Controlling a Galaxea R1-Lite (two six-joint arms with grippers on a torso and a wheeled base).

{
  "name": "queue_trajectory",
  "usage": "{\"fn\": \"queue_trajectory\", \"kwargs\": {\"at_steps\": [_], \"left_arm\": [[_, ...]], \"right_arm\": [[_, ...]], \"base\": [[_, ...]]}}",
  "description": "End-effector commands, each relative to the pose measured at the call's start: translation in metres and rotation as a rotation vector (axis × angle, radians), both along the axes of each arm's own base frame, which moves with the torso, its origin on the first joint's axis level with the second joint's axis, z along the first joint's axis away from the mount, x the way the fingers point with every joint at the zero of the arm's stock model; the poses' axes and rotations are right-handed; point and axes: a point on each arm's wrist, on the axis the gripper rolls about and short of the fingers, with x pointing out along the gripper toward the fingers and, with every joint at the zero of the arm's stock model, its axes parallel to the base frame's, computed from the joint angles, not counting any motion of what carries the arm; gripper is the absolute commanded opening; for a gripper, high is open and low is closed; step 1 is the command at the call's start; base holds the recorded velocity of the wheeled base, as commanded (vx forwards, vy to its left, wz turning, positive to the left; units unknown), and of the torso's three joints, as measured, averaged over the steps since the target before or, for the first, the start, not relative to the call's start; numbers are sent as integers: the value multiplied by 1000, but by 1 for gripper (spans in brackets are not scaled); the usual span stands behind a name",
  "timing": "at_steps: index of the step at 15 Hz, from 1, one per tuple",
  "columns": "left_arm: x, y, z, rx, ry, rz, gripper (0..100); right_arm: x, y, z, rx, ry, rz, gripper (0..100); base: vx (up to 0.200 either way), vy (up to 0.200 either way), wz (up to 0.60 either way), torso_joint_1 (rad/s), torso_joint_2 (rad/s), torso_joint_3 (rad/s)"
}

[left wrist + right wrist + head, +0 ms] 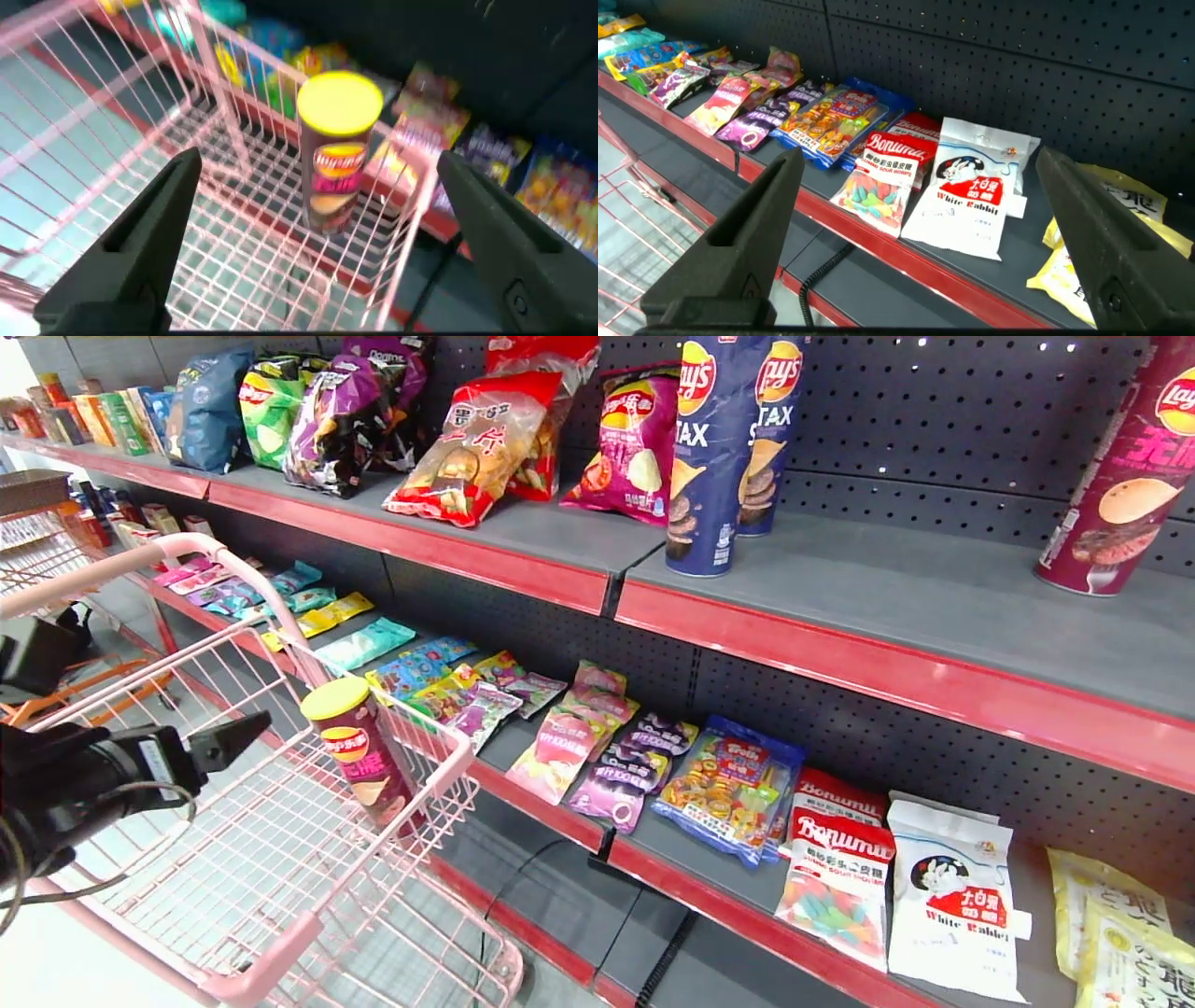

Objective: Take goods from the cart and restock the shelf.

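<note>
One chip can [359,751] is standing in the cart [264,952], directly ahead of the wide-spread left hand [318,161]; the right hand [920,157], equally wide and empty, is facing the lower shelf [1020,257]. Judged progress: grasping, lifting and shelving are all remaining.

2 blue chip tubes [709,457] stand upright, just beside a pink chip bag [630,448]. A white candy bag [952,915] lies beside 2 red gummy packs [836,863]; a black coiled cable [665,952] runs below.
</note>
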Motion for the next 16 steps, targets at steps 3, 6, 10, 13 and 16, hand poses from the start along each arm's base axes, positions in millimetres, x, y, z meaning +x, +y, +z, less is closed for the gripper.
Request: {"fn": "queue_trajectory", "kwargs": {"at_steps": [3,6,10,13,16], "left_arm": [[43,2,-39,-4,175,-76,100],[65,3,-50,23,149,-90,100],[95,4,-67,30,146,-109,100],[116,4,-74,28,148,-121,100],[129,-6,-83,45,152,-163,100]], "right_arm": [[0,0,0,-1,1,3,100],[0,0,0,-1,1,3,100],[0,0,0,-2,1,3,100],[0,0,0,-5,1,3,100],[0,0,0,-7,1,3,100]], "base": [[0,0,0,0,0,0],[0,0,0,0,0,0],[0,0,0,0,0,0],[0,0,0,0,0,0],[0,0,0,0,0,0]]}}
